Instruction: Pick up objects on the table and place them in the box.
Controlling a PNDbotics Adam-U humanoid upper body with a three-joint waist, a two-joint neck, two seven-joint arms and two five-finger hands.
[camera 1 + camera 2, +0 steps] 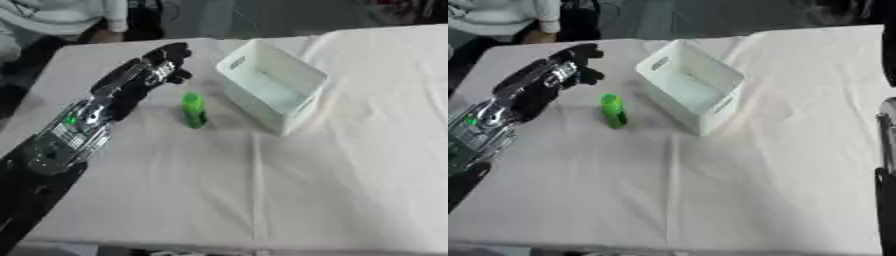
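Barely begun: box (273,86) looks empty, bottle (193,109) not yet picked.
Left hand (166,62) hovers beside the green bottle, fingers open and empty; bottle stands on the bench (350,175) just left of the box.

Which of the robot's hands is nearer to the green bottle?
Left. The left hand hovers just up and left of the green bottle, not touching it. The right hand shows only in part, at the right edge of the right eye view.
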